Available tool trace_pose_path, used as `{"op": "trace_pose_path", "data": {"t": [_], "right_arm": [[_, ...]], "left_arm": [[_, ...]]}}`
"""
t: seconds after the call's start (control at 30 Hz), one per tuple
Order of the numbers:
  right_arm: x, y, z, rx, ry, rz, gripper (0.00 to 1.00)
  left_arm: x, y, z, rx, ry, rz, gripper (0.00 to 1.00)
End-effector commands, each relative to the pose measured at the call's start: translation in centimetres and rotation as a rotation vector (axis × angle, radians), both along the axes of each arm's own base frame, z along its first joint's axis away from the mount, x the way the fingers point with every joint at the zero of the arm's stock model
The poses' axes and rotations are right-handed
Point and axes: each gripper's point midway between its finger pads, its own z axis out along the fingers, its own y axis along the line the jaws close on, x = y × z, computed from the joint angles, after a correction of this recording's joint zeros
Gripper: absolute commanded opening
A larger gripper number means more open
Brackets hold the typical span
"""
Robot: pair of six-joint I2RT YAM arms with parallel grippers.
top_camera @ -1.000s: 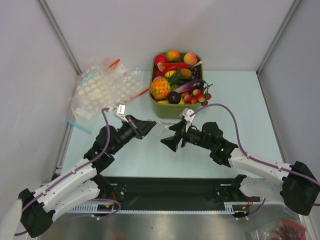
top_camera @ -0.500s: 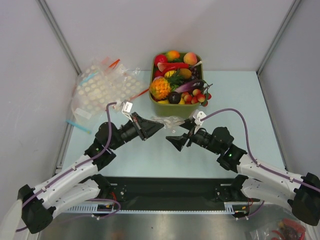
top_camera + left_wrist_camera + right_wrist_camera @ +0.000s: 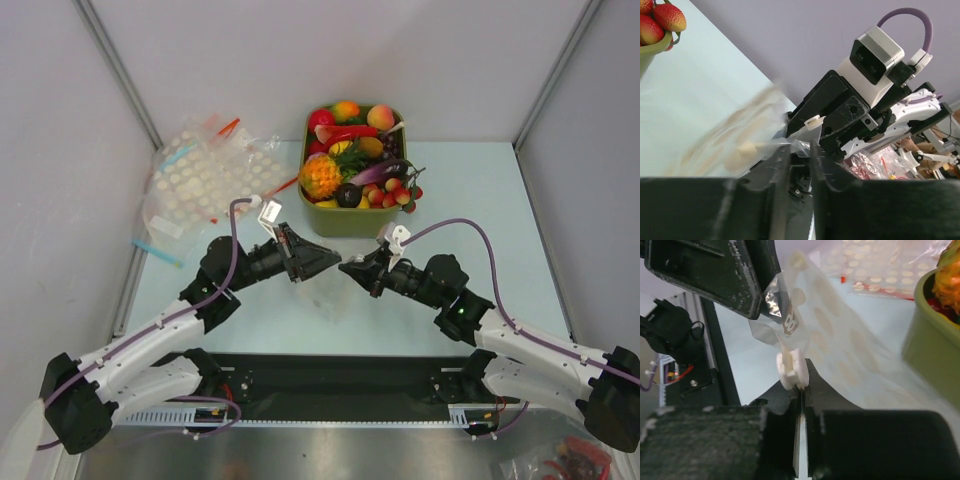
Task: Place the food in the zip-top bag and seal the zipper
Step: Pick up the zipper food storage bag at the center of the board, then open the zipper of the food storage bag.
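Clear, crinkly film hangs between my two arms in the overhead view: the thin zip-top bag [image 3: 328, 298] droops below the left gripper [image 3: 322, 262] and the right gripper [image 3: 348, 268], whose black tips nearly meet above the pale blue-green table [image 3: 480, 200]. Behind them I see the olive-green plastic tub [image 3: 350, 222] heaped with glossy toy food, among it a knobbly orange-yellow pineapple [image 3: 320, 177] and small red berries [image 3: 385, 190]. A pile of white-dotted clear bags [image 3: 205, 175] lies to the far left.

On the left wrist camera, my matte black fingers [image 3: 777, 190] stand a narrow slit apart. The bag's film reaches the slit, blurred and creased; I cannot tell whether it touches them.

On the right wrist camera, my jaws are pressed together, pinching the bag by the thick white end of its zipper [image 3: 789, 367]. The dotted-looking film spreads away toward the tub's smooth wall.
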Motion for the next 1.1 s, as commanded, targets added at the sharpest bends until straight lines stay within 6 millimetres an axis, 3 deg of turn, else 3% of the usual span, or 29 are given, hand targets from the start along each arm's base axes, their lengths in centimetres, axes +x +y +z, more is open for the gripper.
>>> {"op": "trace_pose_path", "data": {"t": [0.0,0.03,0.07,0.13,0.33,0.37,0.47,0.67,0.83,1.07], "right_arm": [[-0.5,0.3,2.0,0.041,-0.042,0.031,0.01],[-0.6,0.3,2.1,0.041,-0.039,0.033,0.00],[-0.7,0.3,2.2,0.043,-0.034,0.037,0.00],[-0.8,0.4,2.4,0.043,-0.020,0.045,0.00],[-2.1,1.6,2.7,-0.003,0.052,0.146,0.00],[-2.3,1.7,3.7,0.000,0.043,0.164,0.00],[-3.3,2.1,3.3,-0.054,0.065,0.228,0.00],[-4.4,2.1,4.4,-0.072,0.116,0.284,0.00],[-7.6,2.3,5.2,-0.131,0.207,0.463,0.00],[-8.3,1.6,4.9,-0.182,0.241,0.475,0.00]], "left_arm": [[-0.7,0.1,3.7,-0.047,-0.110,-0.018,0.29],[-0.7,0.5,3.7,-0.035,-0.116,-0.004,0.36],[-0.7,0.8,4.0,-0.033,-0.137,0.014,0.50],[-0.6,2.1,4.7,-0.025,-0.176,0.077,0.68],[0.1,4.8,5.6,-0.004,-0.243,0.228,0.90],[0.1,5.0,5.8,-0.007,-0.254,0.239,0.91],[0.2,5.2,6.0,0.007,-0.268,0.251,0.93],[0.0,4.9,6.1,0.045,-0.330,0.220,0.99],[-1.2,6.1,7.7,-0.007,-0.457,0.239,1.00],[-2.7,6.1,8.2,-0.057,-0.555,0.193,1.00]]}}
